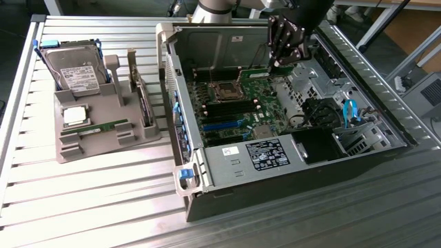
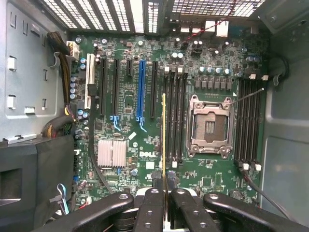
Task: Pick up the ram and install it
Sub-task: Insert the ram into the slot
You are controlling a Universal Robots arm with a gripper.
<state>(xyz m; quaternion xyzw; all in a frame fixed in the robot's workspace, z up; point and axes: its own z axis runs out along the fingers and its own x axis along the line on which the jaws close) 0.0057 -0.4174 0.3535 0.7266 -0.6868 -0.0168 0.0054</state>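
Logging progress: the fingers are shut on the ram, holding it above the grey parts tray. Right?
Wrong place. The fingers are shut on the ram, holding it above the motherboard inside the open case, as the wrist view shows.

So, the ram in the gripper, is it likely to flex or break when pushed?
Probably stiff: the ram runs dead straight from the gripper. Likely light, being so thin edge-on. Its slim board looks fragile against sideways force.
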